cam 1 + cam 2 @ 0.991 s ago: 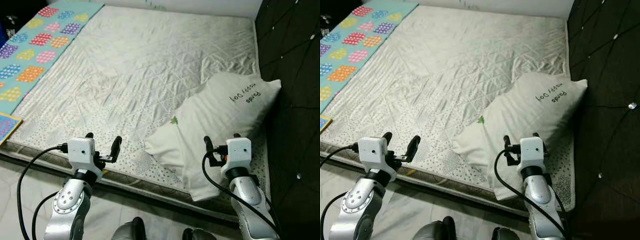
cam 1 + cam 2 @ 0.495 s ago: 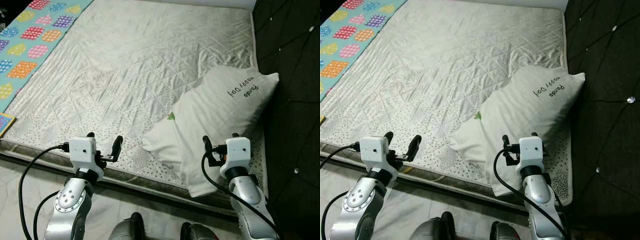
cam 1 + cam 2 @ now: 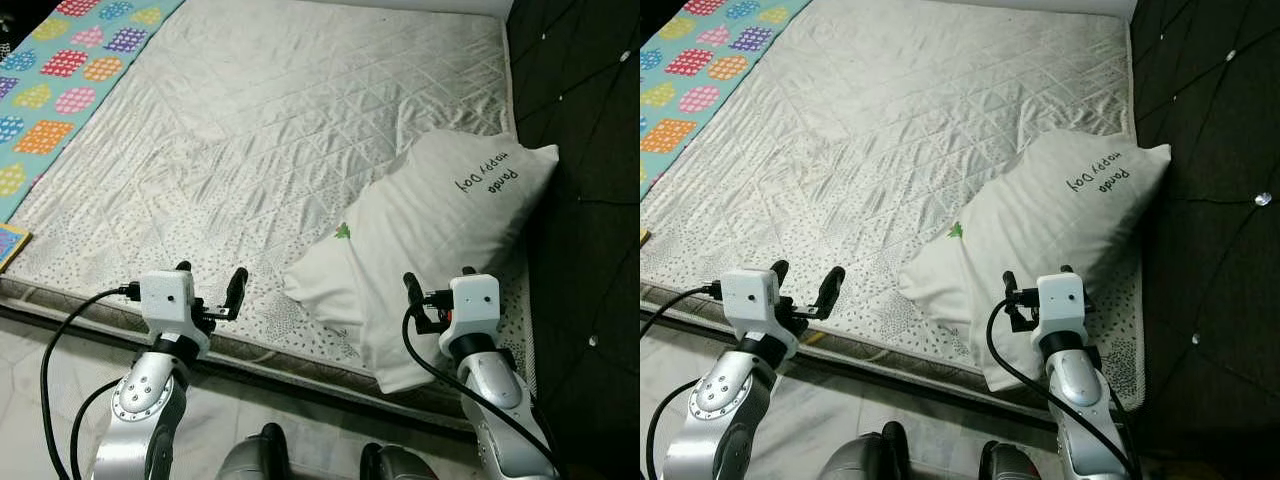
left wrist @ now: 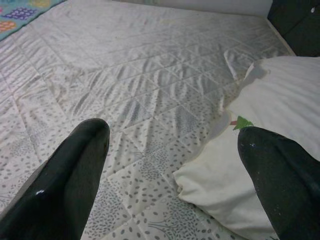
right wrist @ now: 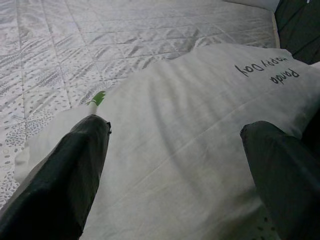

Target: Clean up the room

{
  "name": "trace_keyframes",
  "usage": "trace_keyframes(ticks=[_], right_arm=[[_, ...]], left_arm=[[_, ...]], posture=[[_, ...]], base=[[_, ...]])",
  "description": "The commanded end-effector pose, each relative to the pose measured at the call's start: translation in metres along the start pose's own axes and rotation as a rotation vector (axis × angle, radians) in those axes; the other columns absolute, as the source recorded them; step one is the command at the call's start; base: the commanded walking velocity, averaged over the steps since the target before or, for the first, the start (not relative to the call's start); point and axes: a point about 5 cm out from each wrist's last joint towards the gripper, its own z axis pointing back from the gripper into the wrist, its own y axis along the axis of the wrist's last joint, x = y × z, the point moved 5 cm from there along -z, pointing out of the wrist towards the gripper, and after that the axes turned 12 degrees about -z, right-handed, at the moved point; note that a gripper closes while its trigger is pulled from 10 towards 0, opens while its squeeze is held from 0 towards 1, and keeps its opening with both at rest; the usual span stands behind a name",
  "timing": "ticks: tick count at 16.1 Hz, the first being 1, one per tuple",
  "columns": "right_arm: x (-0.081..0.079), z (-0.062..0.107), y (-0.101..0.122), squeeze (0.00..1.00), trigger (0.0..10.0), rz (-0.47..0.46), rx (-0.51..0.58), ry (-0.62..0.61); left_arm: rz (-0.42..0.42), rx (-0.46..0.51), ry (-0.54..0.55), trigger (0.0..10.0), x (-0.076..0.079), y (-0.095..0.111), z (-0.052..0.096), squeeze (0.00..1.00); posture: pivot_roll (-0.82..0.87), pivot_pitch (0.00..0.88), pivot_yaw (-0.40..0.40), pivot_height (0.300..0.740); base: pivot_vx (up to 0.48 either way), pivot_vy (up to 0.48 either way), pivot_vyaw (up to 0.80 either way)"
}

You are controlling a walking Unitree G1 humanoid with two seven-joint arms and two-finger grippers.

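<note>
A white pillow (image 3: pixel 440 230) with dark lettering and a small green mark lies on the right side of a bed with a grey quilted cover (image 3: pixel 250 130), its near corner hanging over the bed's front edge. My right gripper (image 3: pixel 437 281) hovers open above the pillow, past that corner; in the right wrist view the pillow (image 5: pixel 190 110) lies between and beyond the fingers (image 5: pixel 65 170). My left gripper (image 3: pixel 211 279) is open over the bed's front edge, left of the pillow, holding nothing. In the left wrist view the pillow's corner (image 4: pixel 225 170) lies ahead, beside one finger.
A dark padded headboard (image 3: pixel 590 150) runs along the right of the bed. A turquoise play mat with coloured patches (image 3: pixel 60 70) lies at the upper left, and a small blue and yellow item (image 3: pixel 10 245) sits at the left edge. Pale floor lies under my arms.
The whole picture has shifted a little, so the camera tilted slightly down. Both grippers stay open in the same pose and the pillow has not moved.
</note>
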Motion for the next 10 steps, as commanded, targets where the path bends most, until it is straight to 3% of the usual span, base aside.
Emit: trace_keyframes(ticks=[1,4,10], right_arm=[[-0.0027,0.0018,0.0008,0.0,10.0,-0.012,-0.001,0.011],[-0.0045,0.0007,0.0006,0.0,10.0,-0.018,-0.002,0.018],[-0.0055,-0.0005,0.0009,0.0,10.0,-0.018,0.001,0.024]], left_arm=[[-0.004,-0.03,0.015,10.0,-0.0032,-0.0072,0.0039,0.0],[-0.006,-0.028,0.015,10.0,-0.0032,-0.0069,0.0025,0.0],[-0.01,-0.021,0.016,10.0,-0.0019,-0.0062,-0.0004,0.0]], posture=[[0.0,0.262,0.037,0.678],[0.0,0.259,0.037,0.638],[-0.01,0.24,0.037,0.618]], base=[[0.0,0.0,0.0],[0.0,0.0,0.0],[0.0,0.0,0.0]])
